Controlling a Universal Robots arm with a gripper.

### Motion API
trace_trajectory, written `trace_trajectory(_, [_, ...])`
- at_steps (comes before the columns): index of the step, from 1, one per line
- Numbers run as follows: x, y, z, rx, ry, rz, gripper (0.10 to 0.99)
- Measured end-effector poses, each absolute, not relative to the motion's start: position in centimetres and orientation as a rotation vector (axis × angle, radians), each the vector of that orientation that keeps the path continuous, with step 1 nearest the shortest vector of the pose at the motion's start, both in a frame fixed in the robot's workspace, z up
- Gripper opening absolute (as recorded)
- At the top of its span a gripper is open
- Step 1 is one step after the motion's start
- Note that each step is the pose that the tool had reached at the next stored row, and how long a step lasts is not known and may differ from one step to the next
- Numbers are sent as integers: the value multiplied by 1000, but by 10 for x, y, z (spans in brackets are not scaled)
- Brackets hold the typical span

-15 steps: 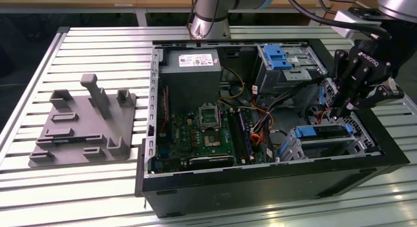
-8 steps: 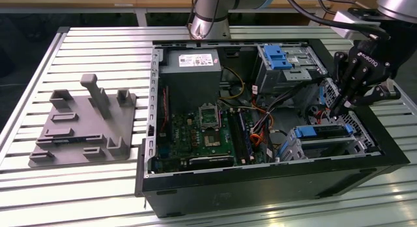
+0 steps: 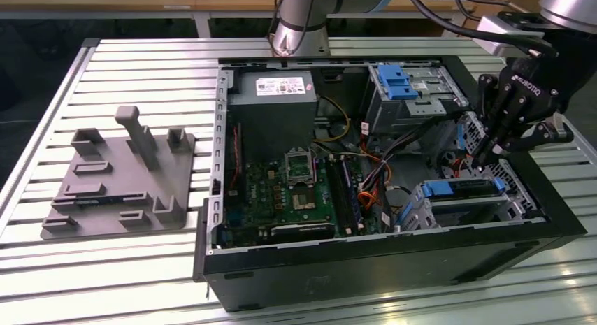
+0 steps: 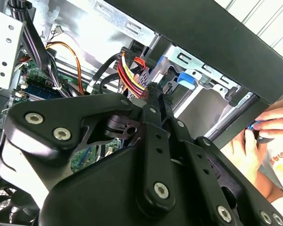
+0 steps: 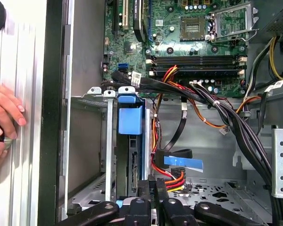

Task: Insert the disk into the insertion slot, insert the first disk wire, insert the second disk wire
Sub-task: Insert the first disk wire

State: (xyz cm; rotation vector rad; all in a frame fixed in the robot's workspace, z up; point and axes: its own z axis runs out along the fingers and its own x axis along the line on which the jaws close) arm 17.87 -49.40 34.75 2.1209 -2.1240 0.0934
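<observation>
Your end effector hangs inside the open computer case, just above the insertion slot at the exterior view's right. Its fingers are drawn together at the end of the red-and-yellow wire bundle, pinching it. The disk sits in the slot, its blue carrier showing. A person's hands hold a small dark object above the table just outside the case wall.
</observation>
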Motion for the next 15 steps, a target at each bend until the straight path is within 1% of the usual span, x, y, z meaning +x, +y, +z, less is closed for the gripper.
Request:
trace_trajectory(4, [179,-497,349,2126,-2129,83,165])
trace_trajectory(10, [179,-505,350,2153,-2153,30,165])
trace_trajectory(15, [178,-509,352,2157,-2156,23,165])
